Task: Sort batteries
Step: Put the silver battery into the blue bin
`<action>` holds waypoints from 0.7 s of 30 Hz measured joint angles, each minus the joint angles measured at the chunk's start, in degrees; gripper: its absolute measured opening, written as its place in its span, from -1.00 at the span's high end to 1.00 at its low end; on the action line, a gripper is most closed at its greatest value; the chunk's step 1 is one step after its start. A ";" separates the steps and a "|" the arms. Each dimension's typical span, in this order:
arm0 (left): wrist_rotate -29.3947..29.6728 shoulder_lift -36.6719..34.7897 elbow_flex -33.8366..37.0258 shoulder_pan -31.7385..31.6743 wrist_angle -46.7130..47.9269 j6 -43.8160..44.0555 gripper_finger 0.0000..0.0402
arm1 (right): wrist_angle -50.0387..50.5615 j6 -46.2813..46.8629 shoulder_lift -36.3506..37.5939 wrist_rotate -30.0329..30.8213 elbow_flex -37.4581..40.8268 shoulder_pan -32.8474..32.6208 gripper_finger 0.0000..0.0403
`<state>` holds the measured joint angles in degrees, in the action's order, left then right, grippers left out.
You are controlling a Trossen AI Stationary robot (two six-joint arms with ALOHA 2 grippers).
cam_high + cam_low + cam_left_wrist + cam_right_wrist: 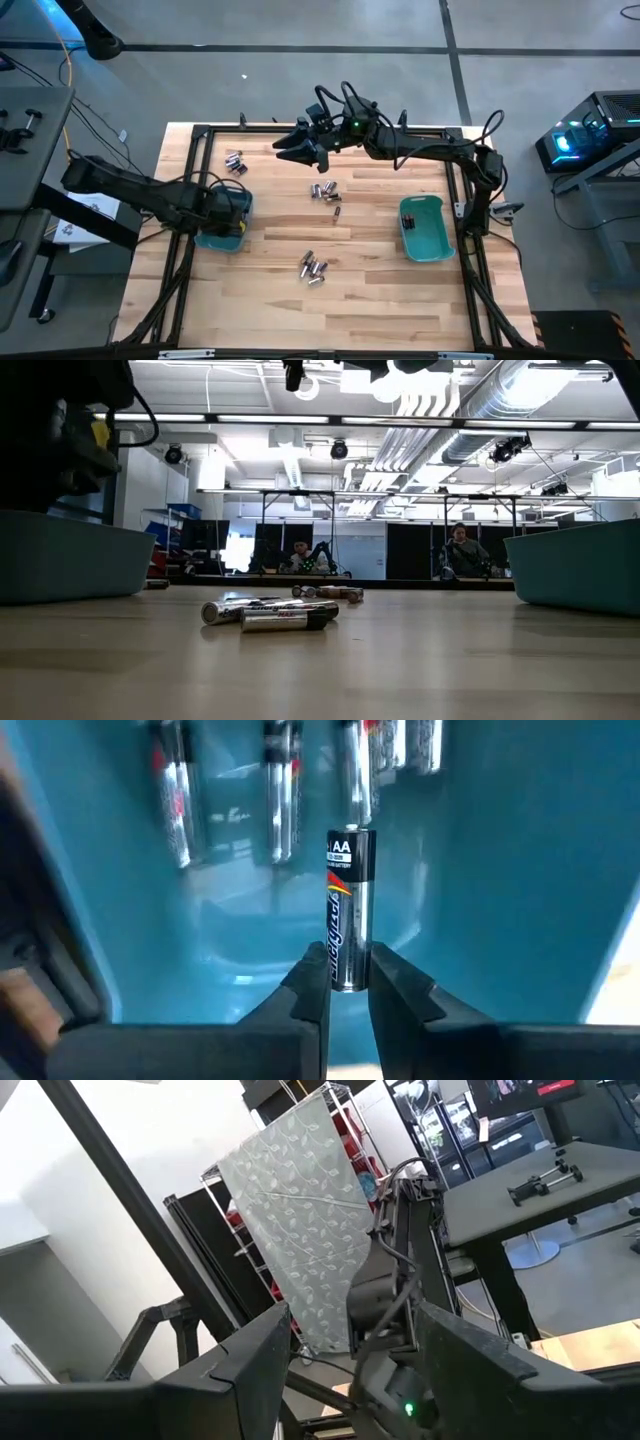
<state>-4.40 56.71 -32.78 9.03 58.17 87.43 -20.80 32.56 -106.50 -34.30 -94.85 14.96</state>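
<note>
Left claw (348, 995): closed on a silver battery (349, 910), gripping its lower end, held inside the left bin (222, 222).
Left bin: teal, at the bench's left side; several silvery batteries (280, 790) already lay on its floor in the left wrist view.
Right claw (290, 147): jaws wide apart and empty, raised near the bench's far edge, pointing left across the bench.
Right bin (426, 228): teal, on the bench's right side, with a few dark batteries (407, 221) along its inner wall.
Loose on the bench (380, 290): a middle cluster (325, 191), a nearer cluster (313, 268), and a small group (235, 161) near the far left corner.
Progress: by my judgement partway; both bins held some, the gripped one awaited release, and three groups remained unsorted.
</note>
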 joint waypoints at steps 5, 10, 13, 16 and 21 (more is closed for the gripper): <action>0.34 0.08 3.21 -2.37 -3.52 -0.67 0.82 | 0.02 0.02 0.00 0.00 0.00 0.00 -0.03; 1.57 0.06 4.80 -4.10 -5.52 -0.54 0.82 | 0.02 0.61 0.00 0.00 0.00 -0.02 -0.03; 2.58 0.06 5.77 -4.68 -5.94 -0.56 0.82 | 0.02 0.60 0.00 0.00 0.00 -0.02 -0.03; 3.01 0.07 6.19 -4.91 -5.94 -0.55 0.82 | 0.02 0.62 0.00 0.01 0.00 -0.02 -0.03; 3.55 0.08 6.19 -4.91 -5.99 -0.58 0.79 | 0.02 0.63 0.00 0.00 0.00 -0.02 -0.03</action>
<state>-0.86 56.80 -26.59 4.12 52.18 86.84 -20.78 33.19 -106.50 -34.30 -94.85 14.94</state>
